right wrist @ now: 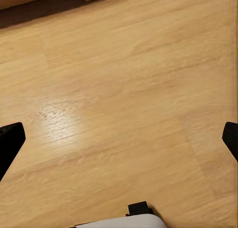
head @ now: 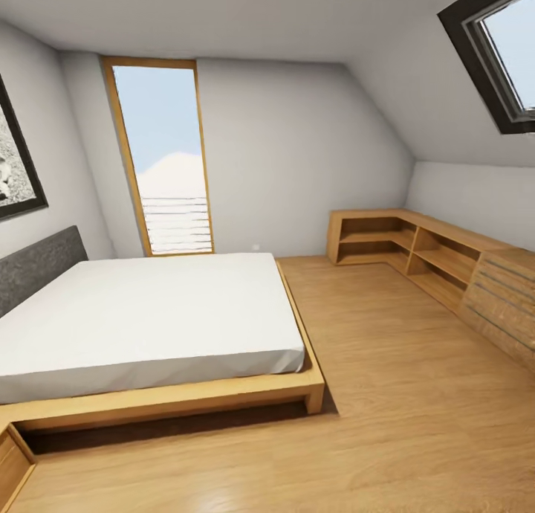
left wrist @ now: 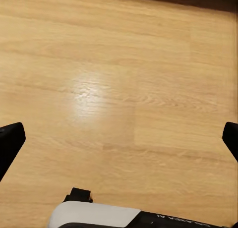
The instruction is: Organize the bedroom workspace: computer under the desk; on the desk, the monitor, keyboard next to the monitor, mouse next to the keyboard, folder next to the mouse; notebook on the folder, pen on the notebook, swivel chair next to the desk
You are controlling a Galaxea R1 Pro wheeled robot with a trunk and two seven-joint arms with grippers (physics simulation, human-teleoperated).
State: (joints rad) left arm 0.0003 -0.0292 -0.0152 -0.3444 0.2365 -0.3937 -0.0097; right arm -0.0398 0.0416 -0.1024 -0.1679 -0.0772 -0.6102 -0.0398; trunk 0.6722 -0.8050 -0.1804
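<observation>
We stand in the bedroom facing a low bed (head: 148, 320) with a tall window (head: 165, 156) behind it and wooden corner shelves (head: 416, 249) to one side; none of the desk things are before us, so we are in transit. Both wrist views look down on bare wood floor (left wrist: 119, 89), left gripper (left wrist: 119, 139) and right gripper (right wrist: 119, 139) with jaws spread wide, holding nothing. Our guess for the folder (flat, stiff, likely slick): pinch it at an overhanging edge near the spine.

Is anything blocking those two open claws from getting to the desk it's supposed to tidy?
That can't be judged here. Both the left gripper and right gripper hang open over bare wooden floor; ahead are a bed and low shelving.
</observation>
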